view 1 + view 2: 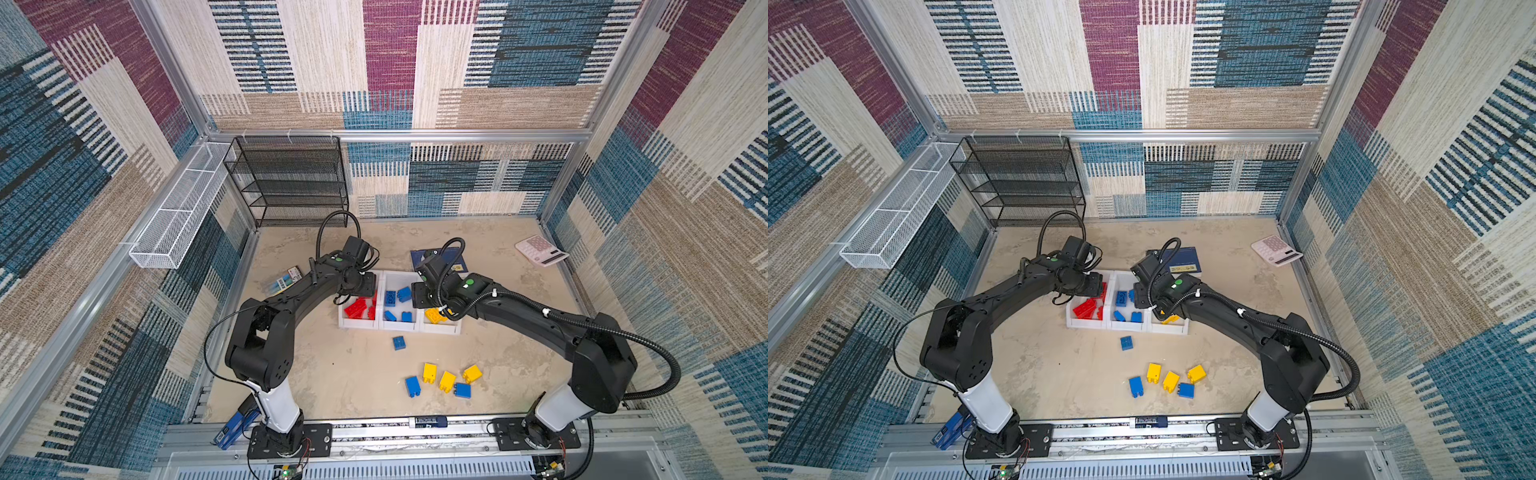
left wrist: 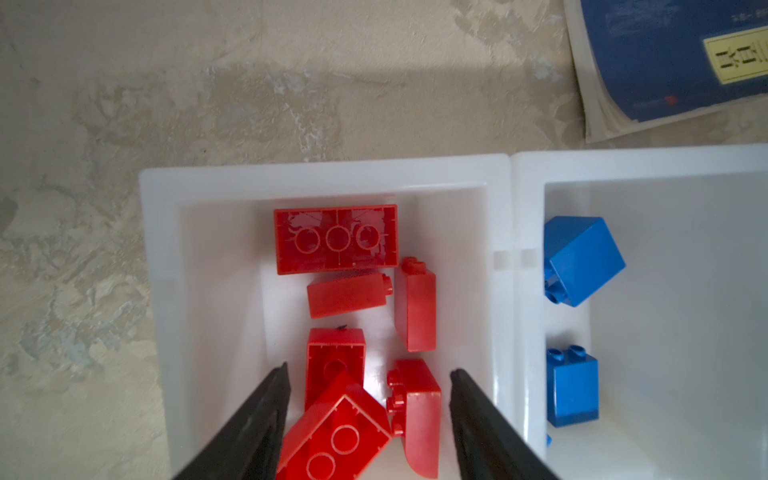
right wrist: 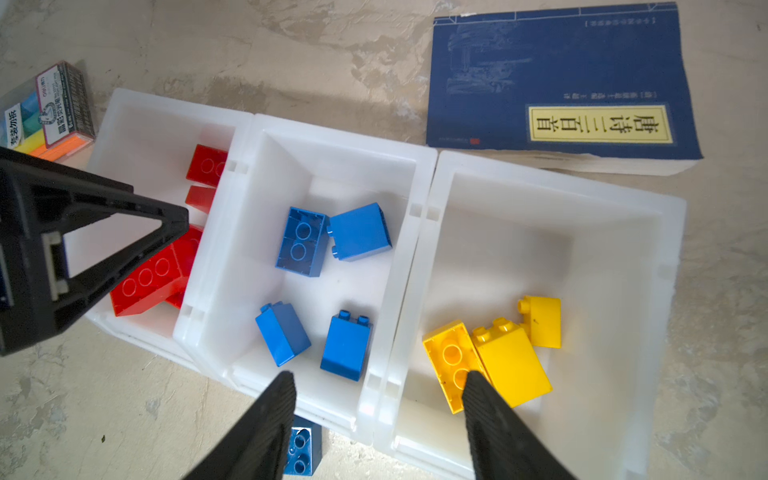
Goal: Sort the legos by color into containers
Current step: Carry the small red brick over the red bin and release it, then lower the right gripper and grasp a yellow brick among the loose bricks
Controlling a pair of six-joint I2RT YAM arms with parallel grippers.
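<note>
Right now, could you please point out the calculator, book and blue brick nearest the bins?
calculator (image 1: pixel 535 246): in a top view, its keypad.
book (image 3: pixel 557 79): right wrist view, its blue cover.
blue brick (image 1: pixel 399 343): in a top view, its upper face.

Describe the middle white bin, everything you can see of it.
The middle bin is a white, glossy, slightly translucent plastic rectangle, open on top, with a thick rim and a lower front lip. It stands upright on the mottled beige table, pressed side by side between the red-brick bin and the yellow-brick bin. Four blue bricks lie loose inside, one hollow side up.
</note>
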